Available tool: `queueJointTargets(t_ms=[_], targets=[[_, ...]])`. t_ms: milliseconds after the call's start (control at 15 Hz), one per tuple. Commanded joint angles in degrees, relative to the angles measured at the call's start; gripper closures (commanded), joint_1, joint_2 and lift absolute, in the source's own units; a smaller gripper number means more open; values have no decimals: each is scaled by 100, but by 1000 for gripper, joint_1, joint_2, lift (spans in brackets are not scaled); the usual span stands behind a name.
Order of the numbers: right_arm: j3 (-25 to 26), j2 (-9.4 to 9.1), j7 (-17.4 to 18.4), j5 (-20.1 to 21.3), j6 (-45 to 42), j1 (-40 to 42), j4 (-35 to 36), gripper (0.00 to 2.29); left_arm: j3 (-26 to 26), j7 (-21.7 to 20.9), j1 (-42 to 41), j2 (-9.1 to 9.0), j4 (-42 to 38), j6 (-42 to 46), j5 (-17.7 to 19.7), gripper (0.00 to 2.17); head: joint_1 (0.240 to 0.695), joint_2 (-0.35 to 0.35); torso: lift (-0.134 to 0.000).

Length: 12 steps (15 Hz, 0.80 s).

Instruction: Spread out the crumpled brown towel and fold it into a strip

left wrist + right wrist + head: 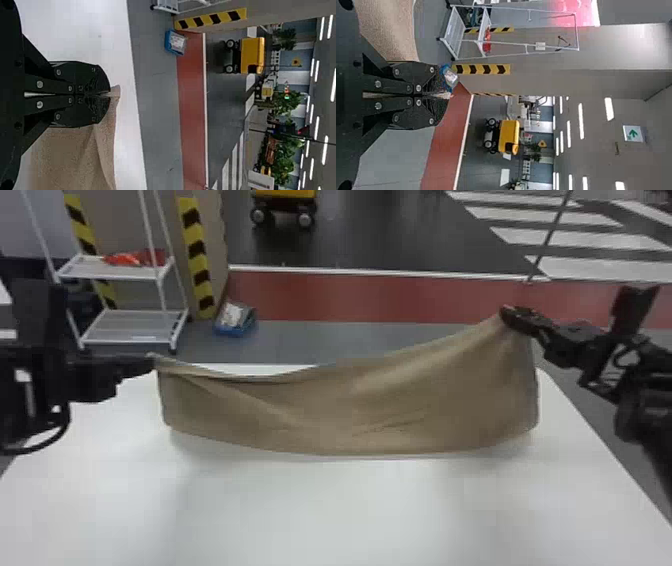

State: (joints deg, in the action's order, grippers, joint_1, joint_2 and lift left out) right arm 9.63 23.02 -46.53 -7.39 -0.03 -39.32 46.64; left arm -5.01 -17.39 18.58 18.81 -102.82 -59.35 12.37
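The brown towel (350,405) hangs stretched between both grippers, sagging in the middle, with its lower part near the white table. My left gripper (150,364) holds its upper left corner low over the table's left side. My right gripper (507,315) holds the upper right corner, noticeably higher, toward the far right. In the left wrist view the left gripper (107,94) is shut with a bit of towel (79,154) between its tips. The right gripper (445,95) is likewise shut on the cloth (389,27) in the right wrist view.
The white table (320,510) extends in front of the towel. Behind it on the floor stand a white wire rack (132,325), a blue bin (235,319) and a yellow wheeled cart (284,195). A striped post (196,260) stands beside the rack.
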Motion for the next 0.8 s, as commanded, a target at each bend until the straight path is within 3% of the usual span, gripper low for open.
queueJointTargets(t_ms=[0,67,200,400,533,733], targets=[[-172,-17,30,53,-370,-665,-639,1889,202,43,717,-9,570,155,-33,1882,530,-71,-123],[-146,-17,135,-26,-528,-920,-859,1889,237,122,954,-9,711,243,-33,1882,530,-71,-123],[-102,-8,320,-184,-1214,-1421,-1447,1889,281,113,1437,-26,1159,665,-15,1882,453,-69,-123],[-208,-78,92,-263,-1284,-1447,-1518,1889,264,104,1525,-26,1388,999,20,1882,362,-72,-123],[-216,1,-225,-289,-1284,-973,-1430,1889,246,87,778,-26,966,981,37,1882,363,-60,-123],[-137,115,-691,-395,-1337,-67,-1245,1889,211,43,-496,-26,183,999,-6,1882,447,-62,-123]])
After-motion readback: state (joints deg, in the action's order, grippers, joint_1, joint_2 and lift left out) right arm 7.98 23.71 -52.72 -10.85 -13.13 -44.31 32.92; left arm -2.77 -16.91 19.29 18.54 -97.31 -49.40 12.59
